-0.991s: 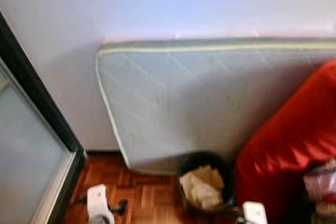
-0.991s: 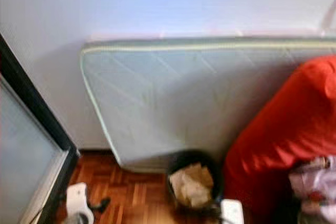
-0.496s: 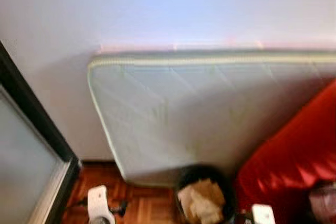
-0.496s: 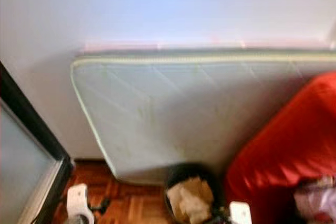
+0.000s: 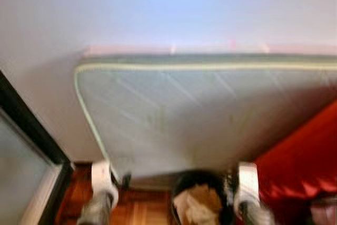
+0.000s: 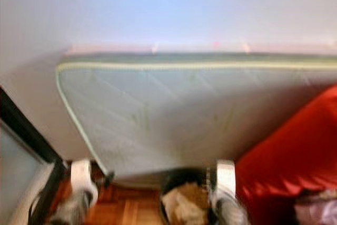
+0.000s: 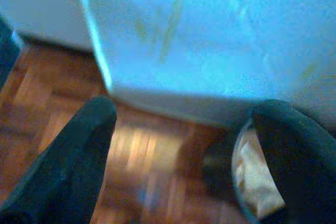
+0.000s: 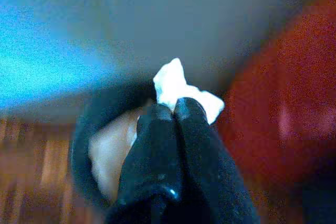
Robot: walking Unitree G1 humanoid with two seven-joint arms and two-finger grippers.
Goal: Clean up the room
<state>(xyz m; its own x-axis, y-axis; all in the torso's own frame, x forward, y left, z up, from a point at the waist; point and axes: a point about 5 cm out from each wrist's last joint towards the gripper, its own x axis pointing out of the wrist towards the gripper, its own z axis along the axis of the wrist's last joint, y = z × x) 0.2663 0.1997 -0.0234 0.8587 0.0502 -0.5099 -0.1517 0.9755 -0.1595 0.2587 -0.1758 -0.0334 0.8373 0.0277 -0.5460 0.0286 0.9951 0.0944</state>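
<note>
A black waste bin (image 5: 197, 204) holding crumpled paper stands on the wood floor against a pale mattress (image 5: 200, 114). My right gripper (image 8: 173, 109) is shut on a scrap of white paper (image 8: 181, 90) and hovers just above the bin (image 8: 97, 145), at its right rim; its arm (image 5: 247, 188) is raised there. My left gripper (image 7: 184, 129) is open with nothing between its fingers (image 7: 79, 145), held low in front of the mattress's lower left corner, left of the bin (image 7: 252, 182). The pictures are blurred.
The mattress leans on a white wall (image 5: 158, 9). A red cushioned seat (image 5: 300, 167) lies right of the bin, with pale clutter (image 6: 316, 212) at its foot. A dark-framed glass door (image 5: 23, 146) stands at the left over parquet floor (image 7: 147, 156).
Both arms have risen higher into the head views, the right one now beside the bin's rim. The whole picture has shifted, so the camera has moved too.
</note>
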